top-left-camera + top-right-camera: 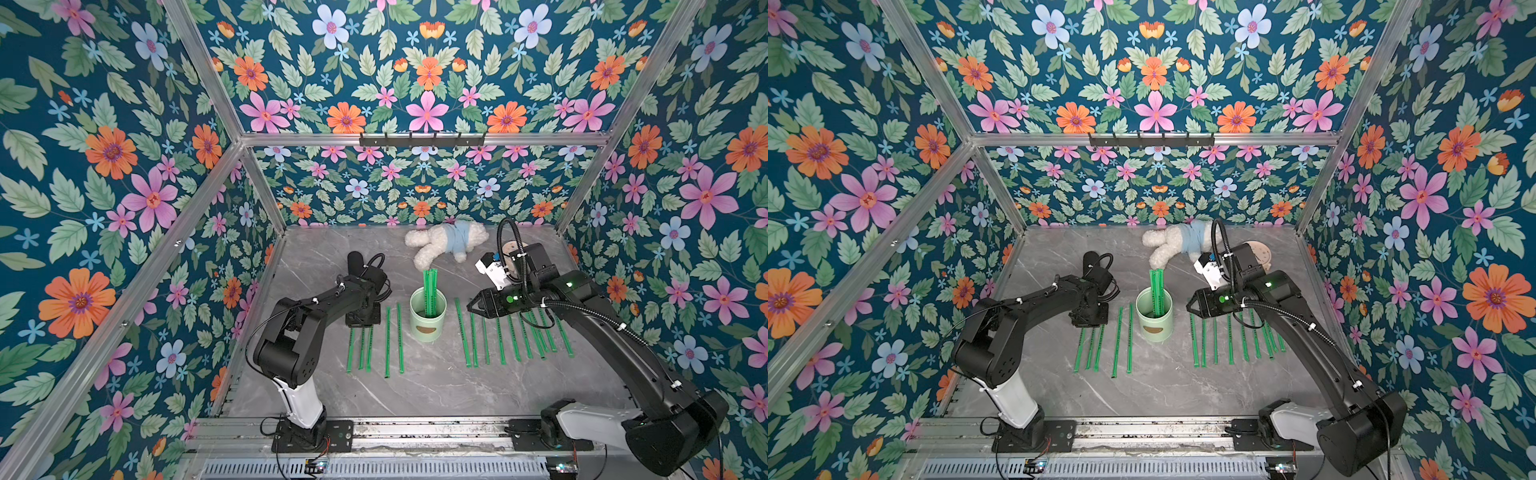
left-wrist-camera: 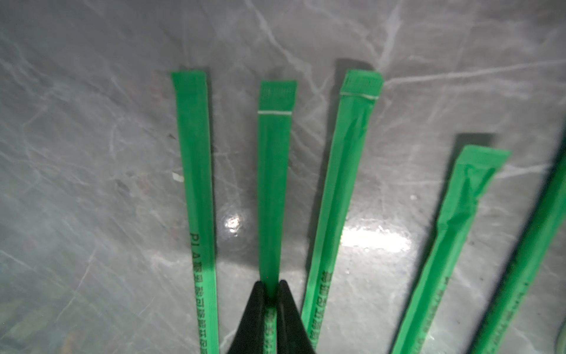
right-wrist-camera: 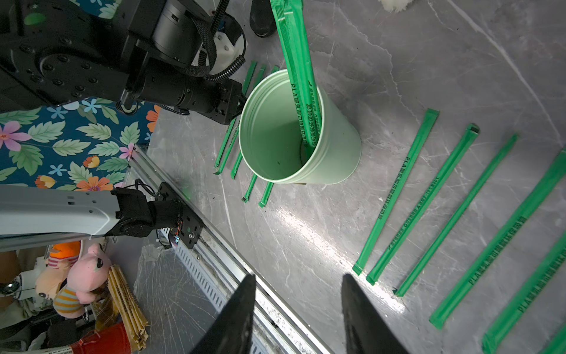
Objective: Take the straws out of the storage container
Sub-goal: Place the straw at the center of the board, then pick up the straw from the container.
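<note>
left of the storage container [image 1: 428, 319] lie five straws [image 1: 387, 345].

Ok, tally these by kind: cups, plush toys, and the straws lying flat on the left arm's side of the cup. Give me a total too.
cup: 1
plush toy: 1
straws lying flat on the left arm's side of the cup: 5
total: 7
</note>
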Robot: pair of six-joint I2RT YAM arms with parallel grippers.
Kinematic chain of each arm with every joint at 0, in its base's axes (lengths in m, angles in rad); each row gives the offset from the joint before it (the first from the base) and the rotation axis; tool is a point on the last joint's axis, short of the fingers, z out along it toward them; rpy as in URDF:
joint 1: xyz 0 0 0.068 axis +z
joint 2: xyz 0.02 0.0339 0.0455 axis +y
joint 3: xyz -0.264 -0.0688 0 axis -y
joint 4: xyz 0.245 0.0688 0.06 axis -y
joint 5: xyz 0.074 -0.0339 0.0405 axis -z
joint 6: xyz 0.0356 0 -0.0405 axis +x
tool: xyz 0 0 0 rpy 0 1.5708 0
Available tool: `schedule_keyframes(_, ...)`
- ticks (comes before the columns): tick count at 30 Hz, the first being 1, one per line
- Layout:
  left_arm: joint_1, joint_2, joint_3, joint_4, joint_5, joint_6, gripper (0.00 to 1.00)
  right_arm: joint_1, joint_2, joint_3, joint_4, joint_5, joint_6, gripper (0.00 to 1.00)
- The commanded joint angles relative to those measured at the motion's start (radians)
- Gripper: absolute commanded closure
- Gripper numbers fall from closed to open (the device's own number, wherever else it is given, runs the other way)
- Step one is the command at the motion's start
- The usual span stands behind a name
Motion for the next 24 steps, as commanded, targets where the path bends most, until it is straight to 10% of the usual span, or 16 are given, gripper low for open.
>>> schedule_keyframes(1, -0.001, 0.004, 0.006, 0.003, -0.024, -0.017, 0.82, 0.001, -0.005, -0.003, 0.01, -0.001, 0.001, 0.53)
schedule_keyframes(12, -0.038, -0.142, 0.082, -0.05, -0.048, -0.058, 0.77, 0.0, -0.003, 0.001, 0.01, 0.004, 0.002, 0.53)
schedule_keyframes(24, -0.271, -0.382, 0.063, 0.336, 0.047, -0.09, 0.72, 0.001, 0.005, 0.018, 0.009, 0.005, 0.001, 0.52)
